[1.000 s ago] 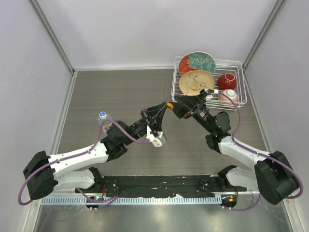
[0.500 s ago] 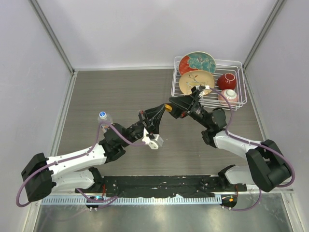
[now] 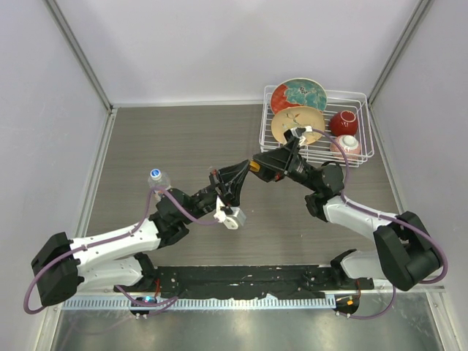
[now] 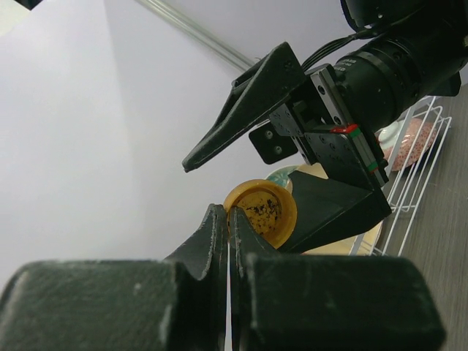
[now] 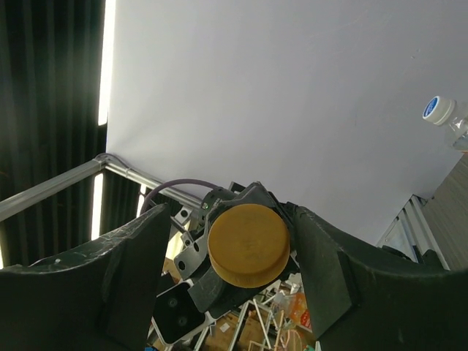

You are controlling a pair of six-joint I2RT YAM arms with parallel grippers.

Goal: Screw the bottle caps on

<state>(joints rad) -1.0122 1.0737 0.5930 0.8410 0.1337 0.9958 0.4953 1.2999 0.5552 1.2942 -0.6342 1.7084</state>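
Pinches amber cap (image 4: 261,212) by its rim in the pressed-together fingers of left gripper (image 4: 228,223), mid-air over table (image 3: 168,139) centre, flat top facing 3 o'clock. Straddles it from there with right gripper (image 5: 232,219), spread wide and clear of it.

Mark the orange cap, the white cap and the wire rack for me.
orange cap (image 5: 248,245): right wrist view, middle of its flat face.
white cap (image 3: 155,175): top external view, centre of its top.
wire rack (image 3: 348,99): top external view, bare back-right corner.
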